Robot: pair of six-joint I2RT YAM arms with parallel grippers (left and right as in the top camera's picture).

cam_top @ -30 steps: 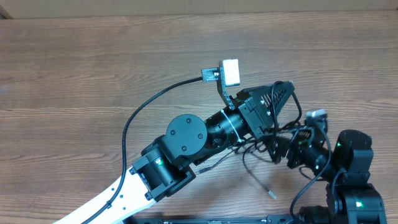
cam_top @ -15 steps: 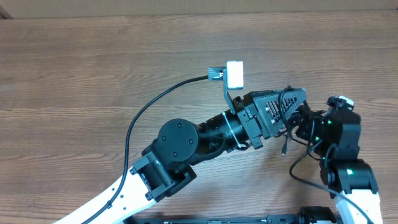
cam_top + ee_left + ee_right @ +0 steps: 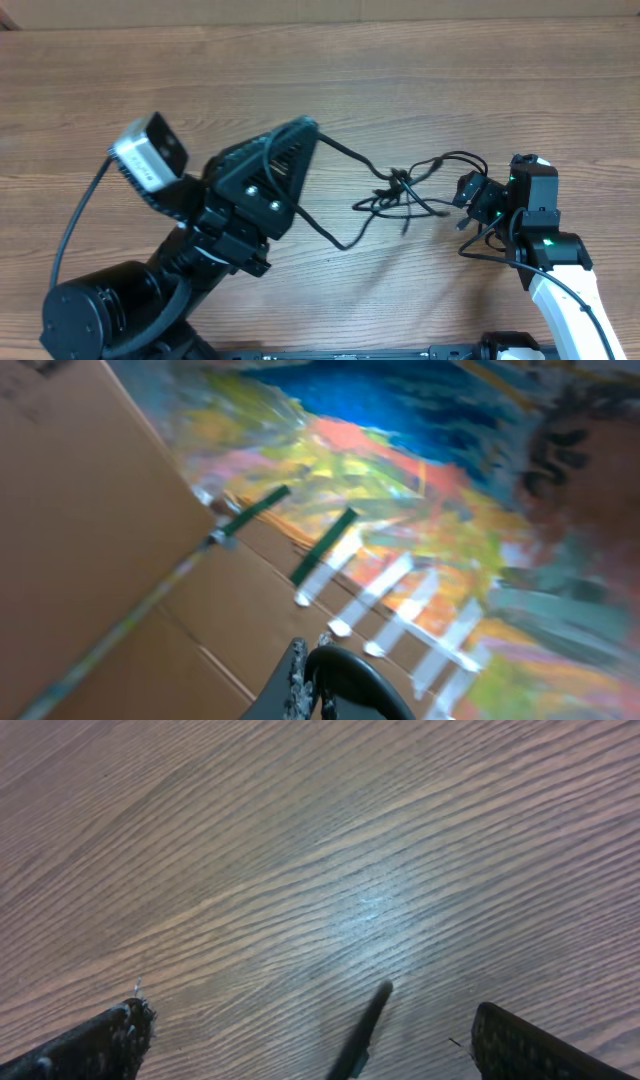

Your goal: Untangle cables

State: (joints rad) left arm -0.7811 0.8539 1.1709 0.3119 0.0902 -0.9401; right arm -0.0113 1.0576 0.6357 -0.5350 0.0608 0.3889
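Note:
The cables form a small black knot mid-table, with strands spreading left and right. My left gripper is raised and shut on one strand, which slopes down from its tip to the knot. In the left wrist view the left gripper points up at the room, with a black cable loop pinched at its tip. My right gripper is open just right of the knot, among loose loops. In the right wrist view the right gripper has its fingers wide apart, and a cable end hangs untouched between them over the wood.
The wooden table stretches behind the arms. The bulky left arm and its wrist camera fill the lower left. The right arm's own thick wiring loops beside its base at lower right.
My left arm has swung left and lifted, drawing a strand out so the bundle stretches across the table. The right gripper has stayed open at the bundle's right side.

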